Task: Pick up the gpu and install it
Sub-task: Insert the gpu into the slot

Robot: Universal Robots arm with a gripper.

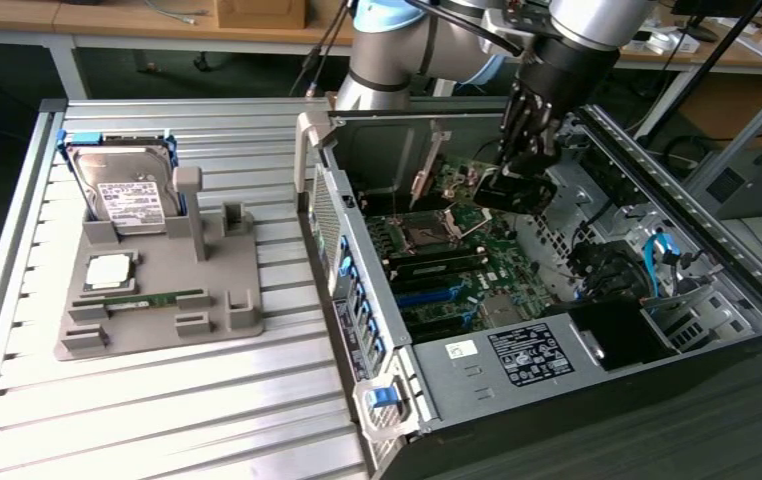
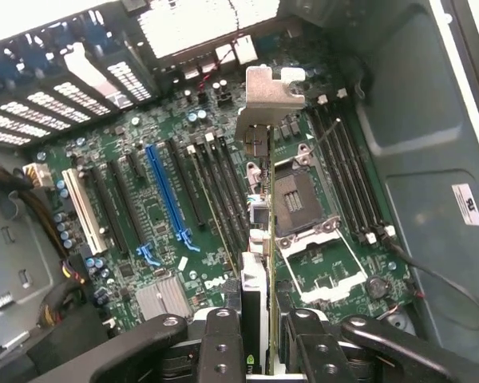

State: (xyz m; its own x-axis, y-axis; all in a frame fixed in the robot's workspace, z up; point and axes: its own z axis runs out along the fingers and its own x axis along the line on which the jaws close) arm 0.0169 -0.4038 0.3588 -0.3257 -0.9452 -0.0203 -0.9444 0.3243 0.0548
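Observation:
The gpu [image 2: 255,263] shows edge-on in the wrist view as a thin dark card with a silvery end bracket [image 2: 270,92] at its far end. My gripper [image 2: 259,351] is shut on it, one black finger [image 2: 222,343] pressed on each side. The card hangs above the motherboard [image 2: 144,136] inside the open computer case, over the strip between the black slots and the CPU socket [image 2: 297,199]. A blue slot [image 2: 166,191] lies off to one side of the card. In the exterior view my gripper [image 1: 508,165] is inside the case [image 1: 701,250], with the gpu [image 1: 445,180] reaching toward the rear panel.
A grey tray [image 1: 228,310] at the exterior view's left holds a hard drive [image 1: 128,190], a CPU [image 1: 108,268] and a memory stick [image 1: 141,298]. The case walls, cable bundles [image 1: 621,270] and the power supply [image 1: 541,350] crowd the space around the card.

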